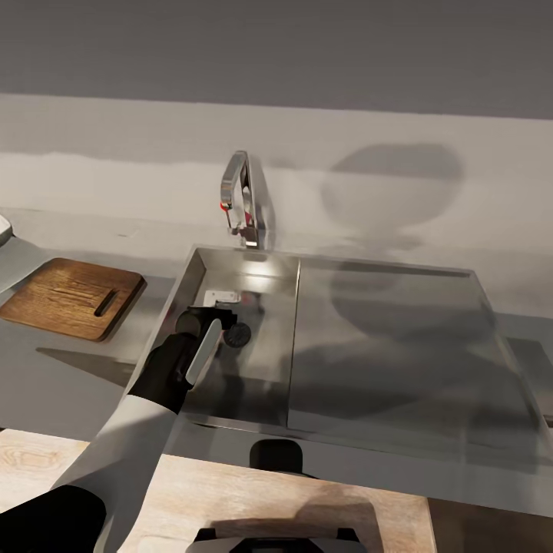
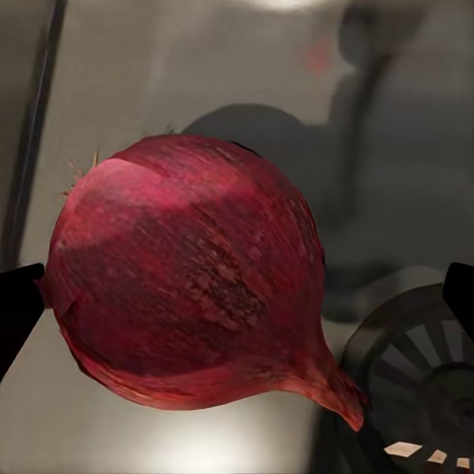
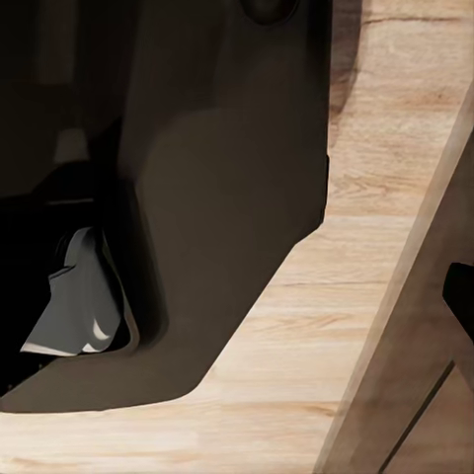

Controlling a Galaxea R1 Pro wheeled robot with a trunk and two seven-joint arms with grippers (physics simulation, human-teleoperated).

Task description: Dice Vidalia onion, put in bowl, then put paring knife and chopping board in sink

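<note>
Our left gripper [image 2: 237, 296] reaches into the sink [image 1: 201, 265], fingers [image 2: 18, 306] spread wide either side of the Vidalia onion [image 2: 193, 272], which lies between them beside the drain [image 2: 420, 380]; contact unclear.

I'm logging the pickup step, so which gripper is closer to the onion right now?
Left. The left gripper is down in the sink, with the Vidalia onion between its fingers. The right wrist view looks at the pale wood floor beside the robot's dark body, away from the sink.
</note>
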